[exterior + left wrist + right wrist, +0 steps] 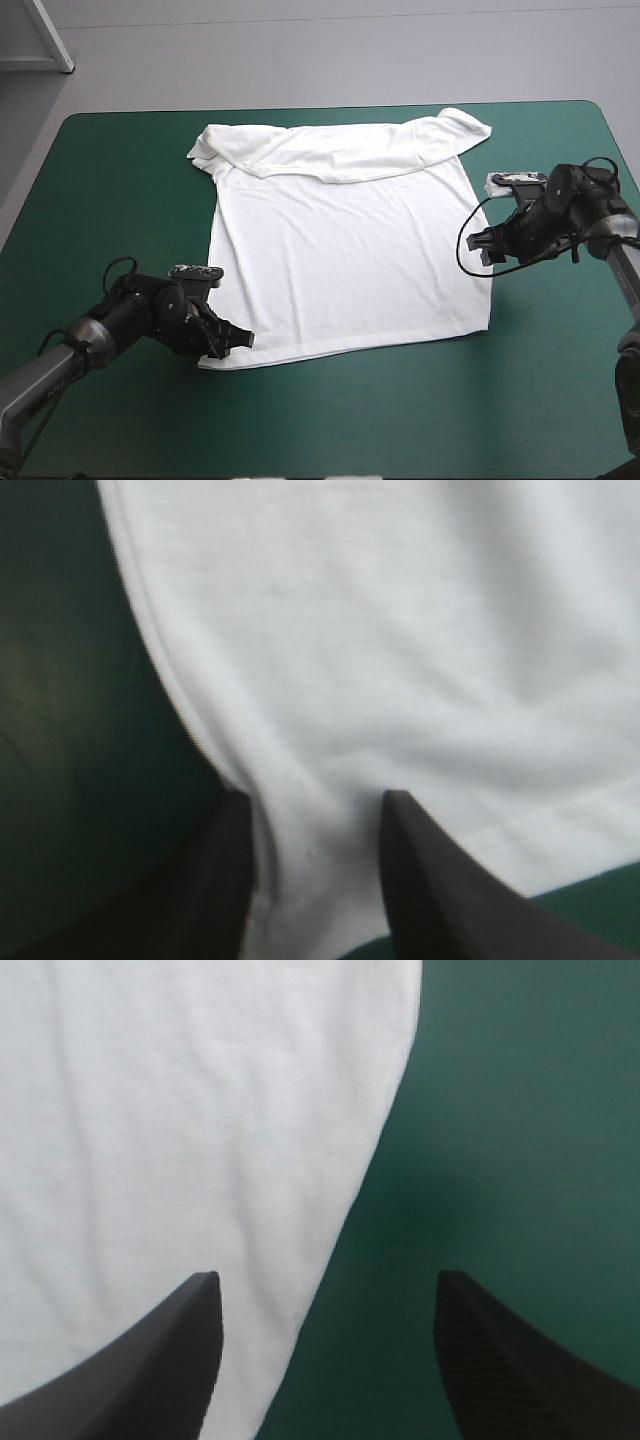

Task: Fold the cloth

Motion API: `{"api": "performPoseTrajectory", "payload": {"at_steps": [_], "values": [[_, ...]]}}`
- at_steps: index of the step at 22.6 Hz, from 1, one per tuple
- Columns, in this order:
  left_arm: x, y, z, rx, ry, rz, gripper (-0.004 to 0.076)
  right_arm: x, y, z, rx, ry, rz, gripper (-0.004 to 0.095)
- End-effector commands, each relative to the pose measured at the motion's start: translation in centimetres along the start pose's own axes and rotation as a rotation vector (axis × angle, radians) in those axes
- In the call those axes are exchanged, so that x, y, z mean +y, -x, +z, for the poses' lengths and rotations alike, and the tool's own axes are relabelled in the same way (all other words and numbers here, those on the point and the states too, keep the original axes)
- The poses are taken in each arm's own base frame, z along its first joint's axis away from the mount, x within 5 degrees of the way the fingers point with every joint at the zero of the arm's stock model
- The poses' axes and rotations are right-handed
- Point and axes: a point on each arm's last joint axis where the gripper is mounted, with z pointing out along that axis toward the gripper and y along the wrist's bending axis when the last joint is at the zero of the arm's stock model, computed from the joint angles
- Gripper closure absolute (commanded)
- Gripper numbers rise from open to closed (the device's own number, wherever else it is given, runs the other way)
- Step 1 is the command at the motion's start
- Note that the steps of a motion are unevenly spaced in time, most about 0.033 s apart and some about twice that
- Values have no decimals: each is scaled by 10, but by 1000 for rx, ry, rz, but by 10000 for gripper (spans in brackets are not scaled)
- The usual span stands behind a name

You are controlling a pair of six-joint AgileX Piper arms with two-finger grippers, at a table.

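The white T-shirt (pixel 340 260) lies spread flat on the teal-green table (pixel 120 200), its far part folded over toward the middle, with a sleeve at each far corner. My left gripper (pixel 235 340) is low at the shirt's near left corner. In the left wrist view this gripper (pixel 315 800) is open, its fingers a little apart with the cloth (pixel 400 630) of that corner between them. At the shirt's right edge, about halfway along it, sits my right gripper (pixel 480 245). It (pixel 328 1278) stands open, one finger over the cloth (pixel 180 1110), the other over bare cover.
Bare teal-green cover (pixel 400 420) surrounds the shirt, with a wide strip along the table's near edge and at both sides. The hem (pixel 360 347) runs between the two near corners.
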Motion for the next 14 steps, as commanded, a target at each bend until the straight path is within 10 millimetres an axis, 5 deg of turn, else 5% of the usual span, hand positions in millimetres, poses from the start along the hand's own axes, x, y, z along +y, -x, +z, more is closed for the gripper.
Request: {"api": "performPoseTrajectory", "payload": {"at_steps": [1, 2, 9, 14], "values": [[-12, 3, 0, -33, -45, -17, 659, 1, 3, -22, -81, -14, 5, 333], [-12, 4, 0, -42, -44, -12, 731, 1, 3, -21, -75, -15, 14, 333], [-11, 4, 0, -47, -32, 2, 732, 6, -17, 9, -20, 62, 106, 334], [-10, 3, 0, -38, -20, 12, 732, 9, -25, 20, -10, 107, 118, 466]]}}
